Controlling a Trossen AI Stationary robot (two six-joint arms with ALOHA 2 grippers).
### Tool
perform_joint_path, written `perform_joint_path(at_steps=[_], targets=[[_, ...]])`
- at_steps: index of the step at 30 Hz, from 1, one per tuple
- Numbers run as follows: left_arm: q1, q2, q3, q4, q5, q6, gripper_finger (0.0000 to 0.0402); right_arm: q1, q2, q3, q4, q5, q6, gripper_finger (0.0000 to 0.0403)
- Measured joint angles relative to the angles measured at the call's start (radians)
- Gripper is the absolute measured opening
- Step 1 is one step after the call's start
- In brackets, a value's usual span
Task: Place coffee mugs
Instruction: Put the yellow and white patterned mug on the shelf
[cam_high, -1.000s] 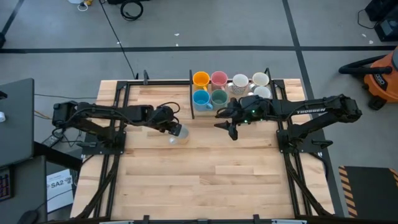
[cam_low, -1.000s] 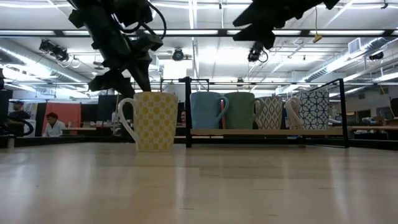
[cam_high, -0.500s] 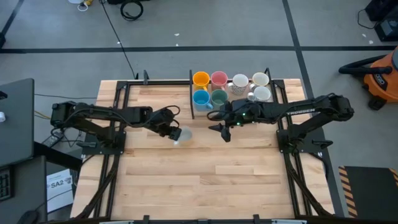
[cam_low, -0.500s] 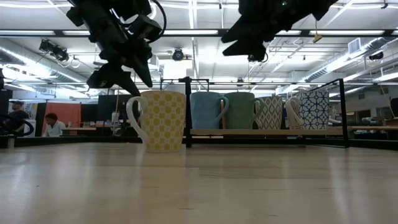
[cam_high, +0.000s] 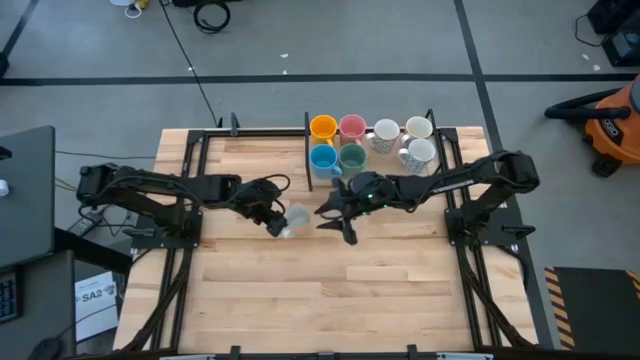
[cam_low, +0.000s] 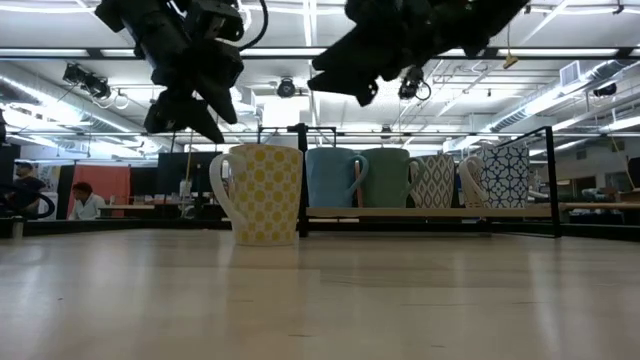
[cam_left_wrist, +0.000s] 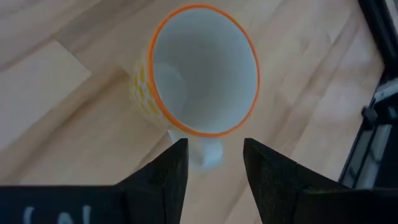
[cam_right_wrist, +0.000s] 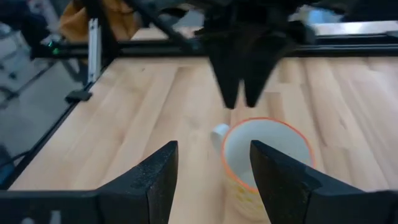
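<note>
Here, a yellow-dotted mug (cam_high: 291, 219) with an orange rim standing upright on the wooden tabletop (cam_high: 320, 290), out in the open and near the black rack (cam_high: 308, 160) at the far edge. Left pincer (cam_high: 272, 224) just beside the mug on its handle side, fingers (cam_left_wrist: 166, 177) spread apart either side of the white handle, gripping nothing. Right pincer (cam_high: 338, 221) on the mug's other side, a little apart from it, fingers (cam_right_wrist: 153, 180) likewise wide and empty; seen past them, the mug with the left pincer hanging above its far rim. In the low view, both pincers above mug height, the left one (cam_low: 185, 105) over the handle, the right one (cam_low: 345, 75) higher up. Inside the rack, seven more mugs in two rows: orange (cam_high: 322, 127), pink (cam_high: 351, 127), light blue (cam_high: 322, 157), teal-green (cam_high: 352, 156), and three white patterned ones (cam_high: 419, 152) at the right end.
</note>
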Motion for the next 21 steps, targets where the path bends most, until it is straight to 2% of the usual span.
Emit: perform_joint_path(at_steps=[9,14,21], targets=[[0.001,-0.024,0.000,-0.034,0.000,0.094,0.0160,0.019,0.174,0.311,-0.369,-0.015,-0.163,0.0203],[0.000,-0.024,0.000,-0.062,-0.001,0.106,0.0160,0.026,0.283,0.418,-0.425,-0.015,-0.208,0.0202],[-0.001,-0.024,0.000,-0.109,-0.001,0.106,0.0160,0.026,0.368,0.451,-0.425,0.021,-0.207,0.0201]])
